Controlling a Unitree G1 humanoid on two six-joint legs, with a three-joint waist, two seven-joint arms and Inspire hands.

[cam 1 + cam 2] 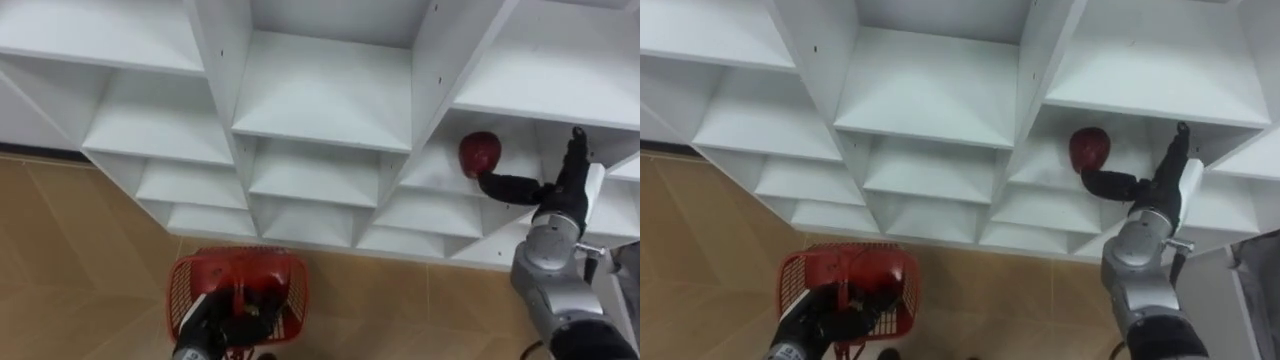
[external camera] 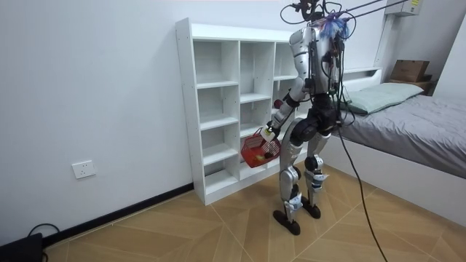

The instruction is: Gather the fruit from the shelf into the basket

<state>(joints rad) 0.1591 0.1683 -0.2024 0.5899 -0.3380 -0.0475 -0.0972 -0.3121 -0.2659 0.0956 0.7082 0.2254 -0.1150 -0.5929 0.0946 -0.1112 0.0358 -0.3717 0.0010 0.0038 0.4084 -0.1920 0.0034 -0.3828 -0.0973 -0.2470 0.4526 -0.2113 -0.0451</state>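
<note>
Fruit: a red, apple-like fruit (image 1: 480, 152) sits in a compartment of the white shelf unit (image 1: 320, 100), right of centre in the frame, at mid height.
My right hand (image 1: 565, 185): it is in that same compartment, right of the fruit, spread wide and holding nothing. One dark finger (image 1: 510, 185) runs low toward the fruit's underside, and I cannot tell whether it touches.
My left hand (image 1: 225, 325): at the lower left of the frame, curled round the handle of the red wire basket (image 1: 190, 285).
Step in hand: getting a grasp on the fruit, as I judge it.
Doing it well: I should bring my palm up against the fruit before curling, with fingers over the top and thumb beneath.
Watch for: a round fruit nudged by one fingertip will likely roll deeper into the compartment.
Basket: I should hold it level under the shelf front for the drop.
</note>
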